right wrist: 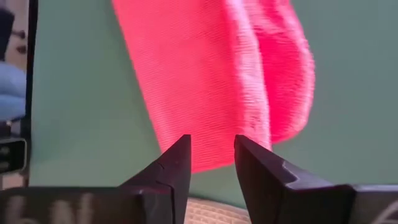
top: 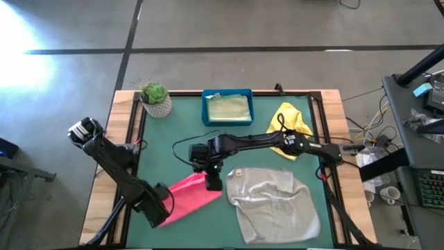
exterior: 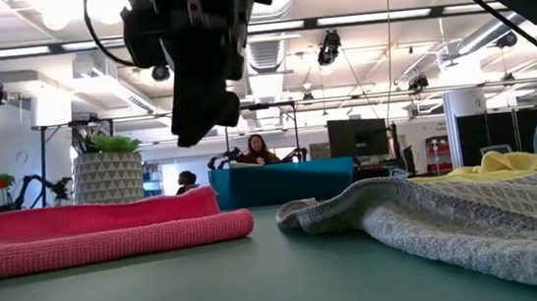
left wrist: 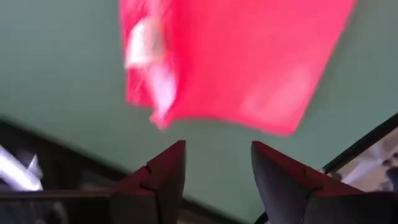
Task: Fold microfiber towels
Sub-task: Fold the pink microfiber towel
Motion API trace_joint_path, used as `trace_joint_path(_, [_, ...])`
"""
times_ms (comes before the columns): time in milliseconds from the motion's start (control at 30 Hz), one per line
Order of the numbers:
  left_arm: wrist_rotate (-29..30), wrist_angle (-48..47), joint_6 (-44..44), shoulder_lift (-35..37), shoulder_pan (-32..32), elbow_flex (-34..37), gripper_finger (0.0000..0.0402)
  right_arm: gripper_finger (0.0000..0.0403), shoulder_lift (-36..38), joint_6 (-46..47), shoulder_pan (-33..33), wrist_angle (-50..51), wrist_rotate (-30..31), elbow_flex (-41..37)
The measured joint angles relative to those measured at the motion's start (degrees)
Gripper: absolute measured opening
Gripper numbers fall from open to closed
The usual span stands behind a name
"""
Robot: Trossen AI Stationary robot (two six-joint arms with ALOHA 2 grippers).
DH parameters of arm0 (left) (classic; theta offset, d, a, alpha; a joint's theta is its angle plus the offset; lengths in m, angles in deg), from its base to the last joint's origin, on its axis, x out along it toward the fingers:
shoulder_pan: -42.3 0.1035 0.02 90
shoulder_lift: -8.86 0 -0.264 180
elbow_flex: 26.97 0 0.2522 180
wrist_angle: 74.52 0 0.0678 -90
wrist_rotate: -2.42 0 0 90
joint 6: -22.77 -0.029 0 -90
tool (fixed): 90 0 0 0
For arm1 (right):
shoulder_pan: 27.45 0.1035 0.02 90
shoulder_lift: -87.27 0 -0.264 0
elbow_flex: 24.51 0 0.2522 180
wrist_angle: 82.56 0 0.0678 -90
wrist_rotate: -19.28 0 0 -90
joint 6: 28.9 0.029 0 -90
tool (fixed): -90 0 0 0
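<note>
While the pink towel [top: 191, 196] lies folded on the green mat [top: 173, 132] near the table's front left, both grippers hang over its ends with fingers parted and nothing between them. The left gripper [left wrist: 214, 180] sits just off the towel's front-left corner, above bare mat; the right gripper [right wrist: 211, 168] is above the towel's other end, between it and the grey towel [top: 270, 201]. In the low view the pink towel [exterior: 99, 236] rests flat, doubled over, with the right gripper [exterior: 201, 117] raised clear above it. The grey towel lies rumpled at front right, just beside the pink one. A yellow towel [top: 291, 121] is bunched at back right, partly under the right arm. A blue tray [top: 227, 107] at the back holds a pale green towel [top: 227, 108], with a potted plant [top: 155, 98] at the back left.
</note>
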Motion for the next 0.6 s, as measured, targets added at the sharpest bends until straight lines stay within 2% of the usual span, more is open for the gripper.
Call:
trace_joint_path(133, [7.0,7.3,-0.2,-0.1,0.0,1.0,0.0166,0.0103,-0.4,-2.6,1.0,-0.3,-0.6,0.0])
trace_joint_path(267, [7.6,14.5,-0.7,-1.0,0.0,4.2,0.0166,0.0092,-1.9,-3.0,1.4,-0.4,-4.4,0.0])
trace_joint_path(500, [7.7,16.8,0.3,-2.0,0.0,8.3,0.0166,0.0089,-3.1,-3.1,1.2,-2.7,-4.1,-0.8])
trace_joint_path(600, [7.7,16.8,0.4,-2.0,0.1,9.1,0.0166,0.0087,-3.0,-3.0,0.5,-3.4,-0.5,-1.4])
